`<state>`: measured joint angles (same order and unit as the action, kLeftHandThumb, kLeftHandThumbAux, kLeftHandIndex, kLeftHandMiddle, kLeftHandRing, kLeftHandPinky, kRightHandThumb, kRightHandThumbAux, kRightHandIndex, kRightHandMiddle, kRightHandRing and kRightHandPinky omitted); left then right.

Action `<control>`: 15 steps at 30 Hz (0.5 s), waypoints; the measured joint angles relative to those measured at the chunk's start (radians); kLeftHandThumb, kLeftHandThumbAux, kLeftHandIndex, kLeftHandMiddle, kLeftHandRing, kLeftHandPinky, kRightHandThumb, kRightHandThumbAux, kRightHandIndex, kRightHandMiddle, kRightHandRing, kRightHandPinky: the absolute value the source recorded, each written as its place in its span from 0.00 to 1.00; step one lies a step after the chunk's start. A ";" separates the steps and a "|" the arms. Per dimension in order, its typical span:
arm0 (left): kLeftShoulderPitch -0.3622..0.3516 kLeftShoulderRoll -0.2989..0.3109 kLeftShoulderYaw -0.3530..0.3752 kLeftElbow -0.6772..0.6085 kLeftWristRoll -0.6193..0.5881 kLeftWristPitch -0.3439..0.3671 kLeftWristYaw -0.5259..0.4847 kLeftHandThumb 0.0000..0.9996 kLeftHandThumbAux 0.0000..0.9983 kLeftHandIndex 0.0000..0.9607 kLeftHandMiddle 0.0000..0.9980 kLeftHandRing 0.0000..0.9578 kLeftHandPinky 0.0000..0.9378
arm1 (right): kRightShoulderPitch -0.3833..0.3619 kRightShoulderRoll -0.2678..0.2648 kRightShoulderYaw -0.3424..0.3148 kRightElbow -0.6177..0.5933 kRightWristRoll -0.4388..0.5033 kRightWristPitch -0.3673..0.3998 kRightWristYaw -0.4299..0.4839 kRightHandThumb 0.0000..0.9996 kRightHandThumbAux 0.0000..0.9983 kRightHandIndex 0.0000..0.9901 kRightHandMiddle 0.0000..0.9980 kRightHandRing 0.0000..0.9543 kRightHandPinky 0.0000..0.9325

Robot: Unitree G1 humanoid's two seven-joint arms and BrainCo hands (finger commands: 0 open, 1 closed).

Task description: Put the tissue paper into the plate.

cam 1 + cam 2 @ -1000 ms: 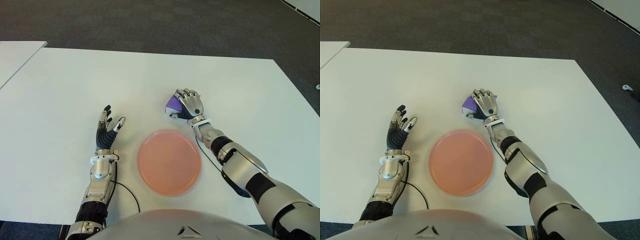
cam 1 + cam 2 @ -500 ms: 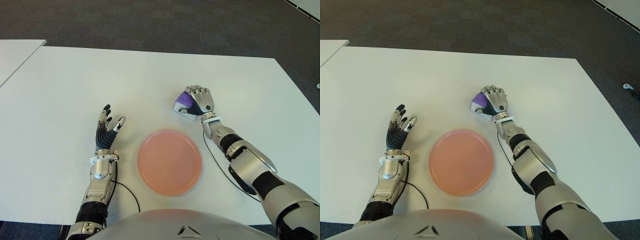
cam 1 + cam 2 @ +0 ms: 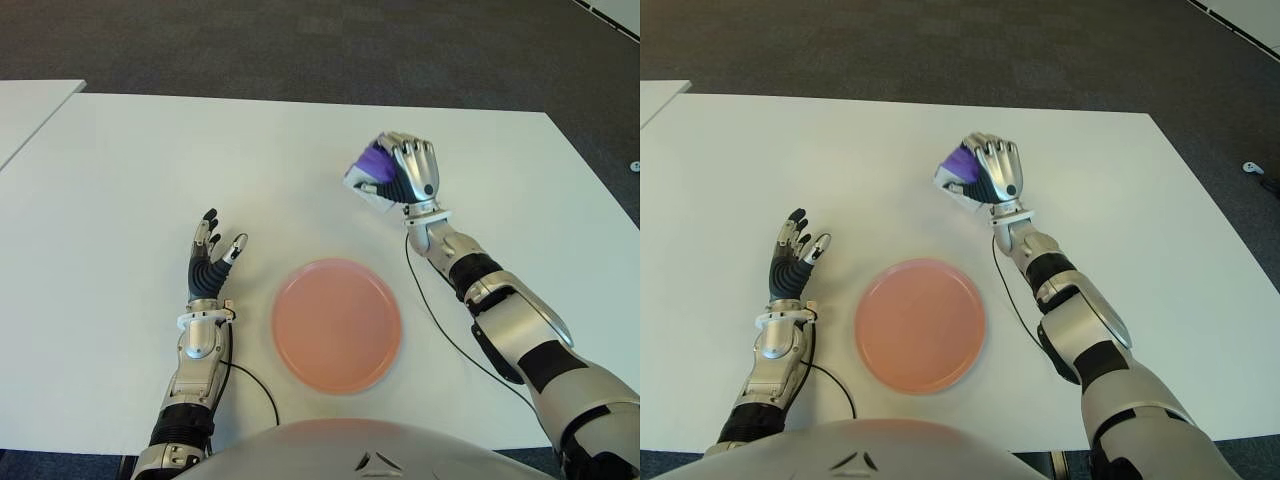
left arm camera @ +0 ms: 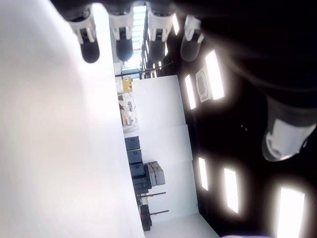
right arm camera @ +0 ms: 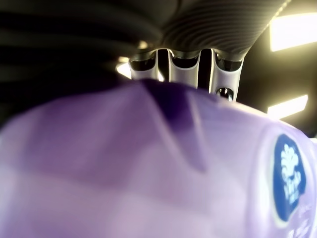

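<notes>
We find the right hand (image 3: 405, 175) closed around the purple tissue pack (image 3: 368, 170), held clear above the white table (image 3: 130, 170), far and right of the pink plate (image 3: 337, 325). In our judgement the coming move runs further upward. The left hand (image 3: 210, 262) shows left of the plate, fingers spread and empty.

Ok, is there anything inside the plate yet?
No. The pink plate shows only its bare surface. The purple tissue pack is in the right hand, up beyond the plate's far right. The left hand shows left of the plate, open.
</notes>
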<state>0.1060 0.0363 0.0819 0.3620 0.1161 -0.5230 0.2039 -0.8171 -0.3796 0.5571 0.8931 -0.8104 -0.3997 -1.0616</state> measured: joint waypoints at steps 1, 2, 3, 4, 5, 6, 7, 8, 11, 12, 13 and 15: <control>-0.002 0.000 0.000 0.002 0.000 0.000 0.000 0.00 0.52 0.00 0.00 0.00 0.00 | 0.000 -0.005 -0.015 -0.041 0.002 -0.003 0.012 0.86 0.67 0.41 0.54 0.90 0.89; -0.003 -0.001 0.000 0.003 0.000 0.000 0.000 0.00 0.52 0.00 0.00 0.00 0.00 | -0.001 -0.010 -0.027 -0.075 0.004 -0.007 0.023 0.86 0.68 0.41 0.54 0.90 0.89; -0.004 -0.001 0.000 0.004 0.000 0.000 0.000 0.00 0.52 0.00 0.00 0.00 0.00 | -0.001 -0.015 -0.040 -0.111 0.007 -0.010 0.036 0.86 0.68 0.41 0.54 0.90 0.89; -0.004 -0.002 0.000 0.004 0.000 0.000 0.000 0.00 0.52 0.00 0.00 0.00 0.00 | 0.000 -0.020 -0.051 -0.144 0.009 -0.011 0.052 0.86 0.68 0.41 0.54 0.89 0.88; -0.004 -0.002 0.000 0.004 0.000 0.000 0.000 0.00 0.52 0.00 0.00 0.00 0.00 | 0.003 -0.024 -0.062 -0.177 0.010 -0.011 0.068 0.86 0.68 0.41 0.54 0.89 0.88; -0.005 -0.002 0.000 0.005 0.000 0.000 0.000 0.00 0.52 0.00 0.00 0.00 0.00 | 0.009 -0.029 -0.071 -0.211 0.012 -0.011 0.084 0.86 0.68 0.41 0.54 0.89 0.88; -0.005 -0.003 0.000 0.005 0.000 0.000 0.000 0.00 0.52 0.00 0.00 0.00 0.00 | 0.018 -0.034 -0.081 -0.247 0.012 -0.010 0.103 0.86 0.68 0.41 0.54 0.89 0.88; -0.005 -0.003 0.000 0.005 0.000 0.000 0.000 0.00 0.52 0.00 0.00 0.00 0.00 | 0.027 -0.038 -0.091 -0.280 0.012 -0.008 0.121 0.86 0.68 0.41 0.54 0.89 0.87; -0.005 -0.003 0.000 0.006 0.001 0.000 0.000 0.00 0.51 0.00 0.00 0.00 0.00 | 0.064 -0.046 -0.117 -0.375 0.014 -0.003 0.180 0.86 0.68 0.41 0.54 0.88 0.86; -0.006 -0.003 0.000 0.006 0.001 0.000 0.000 0.00 0.51 0.00 0.00 0.00 0.00 | 0.078 -0.047 -0.126 -0.404 0.015 0.000 0.201 0.86 0.68 0.41 0.54 0.88 0.85; -0.006 -0.003 0.000 0.006 0.001 0.000 0.000 0.00 0.51 0.00 0.00 0.00 0.00 | 0.091 -0.048 -0.133 -0.430 0.017 0.003 0.222 0.86 0.68 0.41 0.54 0.88 0.85; -0.007 -0.003 0.000 0.006 0.001 0.000 0.000 0.00 0.50 0.00 0.00 0.00 0.00 | 0.114 -0.048 -0.146 -0.476 0.019 0.006 0.257 0.86 0.68 0.41 0.54 0.88 0.85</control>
<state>0.0986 0.0329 0.0815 0.3679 0.1173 -0.5234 0.2039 -0.7030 -0.4272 0.4107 0.4169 -0.7913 -0.3934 -0.8048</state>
